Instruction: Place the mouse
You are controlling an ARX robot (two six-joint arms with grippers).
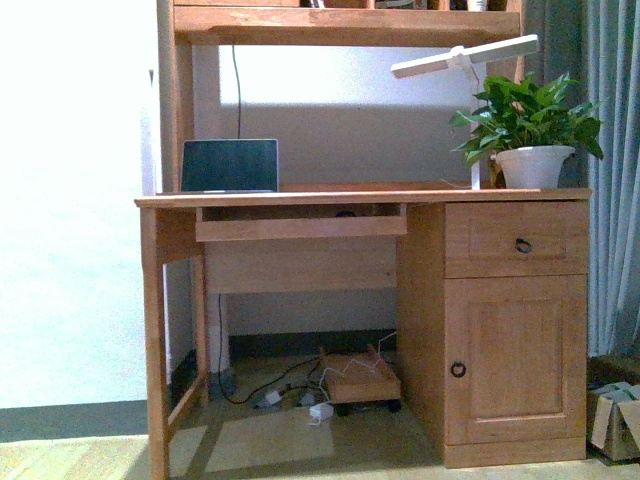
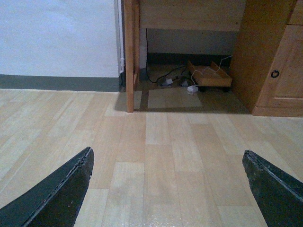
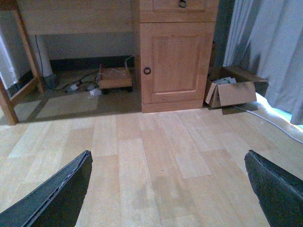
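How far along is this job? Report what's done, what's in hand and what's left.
Done: nothing visible. No mouse shows in any view, though the desk top is seen edge-on and could hide it. In hand: nothing; the left gripper and right gripper are both open and empty above the floor, away from the desk. Left: seemingly everything, namely finding, grasping and placing the mouse.

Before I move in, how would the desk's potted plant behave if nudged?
Probably top-heavy: the plant spreads wider than its white pot, so it may tip. It stands near the right end of the desk, so could fall.
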